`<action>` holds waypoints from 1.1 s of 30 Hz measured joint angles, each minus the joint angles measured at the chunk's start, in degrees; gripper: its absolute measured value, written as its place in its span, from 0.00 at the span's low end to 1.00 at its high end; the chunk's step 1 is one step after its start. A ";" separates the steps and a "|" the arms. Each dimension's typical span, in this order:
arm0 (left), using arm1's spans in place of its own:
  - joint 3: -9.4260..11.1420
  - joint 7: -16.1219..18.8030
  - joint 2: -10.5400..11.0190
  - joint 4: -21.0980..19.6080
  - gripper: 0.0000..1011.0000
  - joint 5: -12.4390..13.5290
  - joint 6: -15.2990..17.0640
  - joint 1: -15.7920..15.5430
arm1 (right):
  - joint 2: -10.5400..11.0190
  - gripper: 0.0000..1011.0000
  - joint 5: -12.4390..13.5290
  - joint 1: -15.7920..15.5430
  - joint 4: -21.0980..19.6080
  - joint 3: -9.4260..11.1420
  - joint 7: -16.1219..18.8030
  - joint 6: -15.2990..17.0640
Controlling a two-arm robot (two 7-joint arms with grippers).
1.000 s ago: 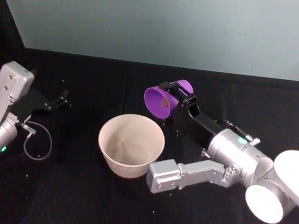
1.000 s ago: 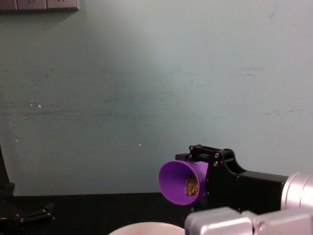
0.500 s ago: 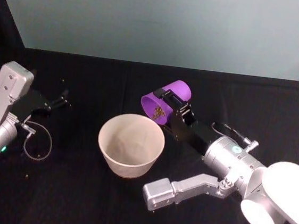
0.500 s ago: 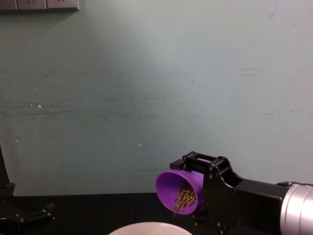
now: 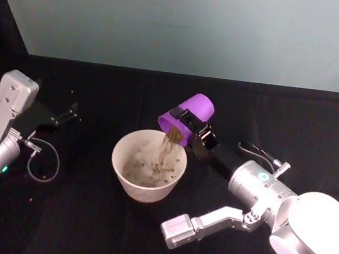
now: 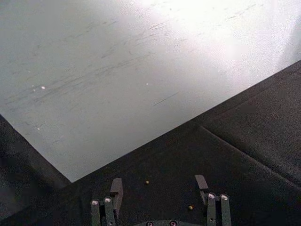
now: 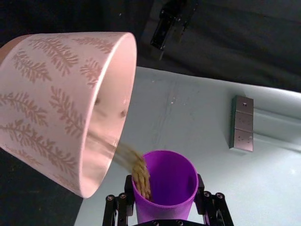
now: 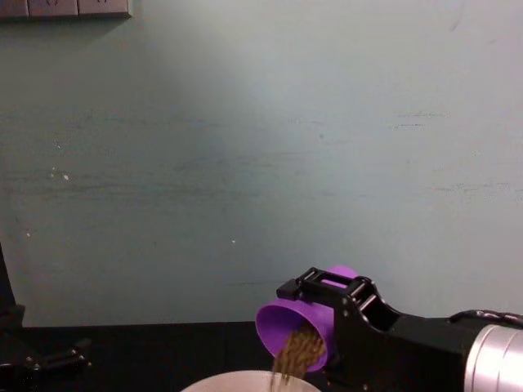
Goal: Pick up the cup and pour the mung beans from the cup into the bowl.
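Observation:
The purple cup [image 5: 185, 121] is tipped mouth-down over the far right rim of the pale bowl [image 5: 122, 151], and my right gripper [image 5: 189, 124] is shut on it. Mung beans [image 5: 169, 140] stream from the cup's lip into the bowl, and some lie scattered on its floor. From the chest, the cup [image 8: 298, 331] tilts down-left with mung beans [image 8: 294, 355] falling toward the bowl's rim [image 8: 221, 381]. In the right wrist view the cup [image 7: 167, 186] sits between the fingers [image 7: 208, 202], beans [image 7: 139, 173] leaving toward the leaf-patterned bowl [image 7: 51, 103]. My left gripper [image 5: 71, 112] rests open at the left, also [image 6: 160, 188].
Black cloth covers the table up to a pale teal wall behind. A thin cable loop [image 5: 43, 161] lies by the left arm. A few stray beans [image 6: 146, 182] sit on the cloth near the left gripper. The right arm's elbow link [image 5: 202, 221] hangs in front of the bowl.
The right gripper has rolled the cup further mouth-down and shifted it slightly toward the bowl; beans that were inside the cup now pour out into the bowl. The left arm has not moved.

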 joint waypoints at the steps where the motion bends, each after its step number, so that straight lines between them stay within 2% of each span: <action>1: 0.00 0.00 0.00 0.00 0.99 0.00 0.00 0.00 | -0.03 0.72 -0.66 0.11 0.19 -0.24 -0.34 0.24; 4: 0.00 0.00 0.00 0.00 0.99 0.00 0.00 0.00 | -0.04 0.72 -1.56 0.26 0.41 -0.61 -0.85 0.57; 17: 0.00 0.00 0.00 0.00 0.99 0.00 0.00 0.00 | 0.52 0.72 -8.56 1.43 1.43 -3.13 -5.64 3.76; 33: 0.00 0.00 0.00 0.00 0.99 0.00 0.00 0.00 | 1.54 0.72 -15.14 2.90 2.11 -5.90 -8.01 7.66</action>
